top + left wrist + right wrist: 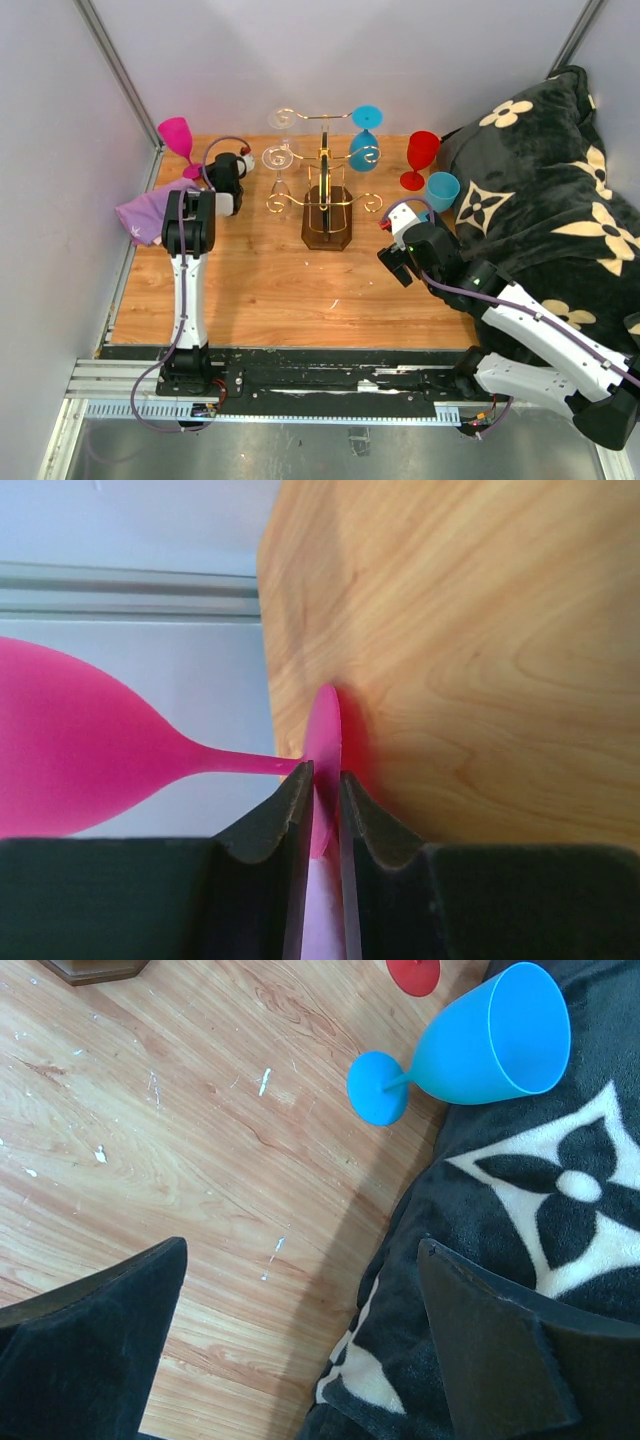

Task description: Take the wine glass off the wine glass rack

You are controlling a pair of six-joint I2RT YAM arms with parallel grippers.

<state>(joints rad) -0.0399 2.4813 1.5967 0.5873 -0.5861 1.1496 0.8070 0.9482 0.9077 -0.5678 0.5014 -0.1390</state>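
One pink wine glass (176, 135) stands at the far-left corner of the counter (250, 290). It is off the wine glass rack (326, 225) and well apart from it. The rack sits at the middle of the far edge, where a blue glass (364, 145) and clear glass (277, 160) hang. The left fingers (270, 830) flank the pink foot disc with hardly a gap; whether they press on it I cannot tell. The right fingers (90, 1330) are spread wide and empty near the right edge, where a black flowered blanket (540, 200) laps the wood.

The glass looks like light, stiff plastic, smooth and top-heavy on a thin stem, so it would likely tip if nudged. The foot or stem is the place to hold it. The smooth bare wood would let it slide. Walls close in on the left and behind, and a purple cloth (145, 215) lies by the left edge.
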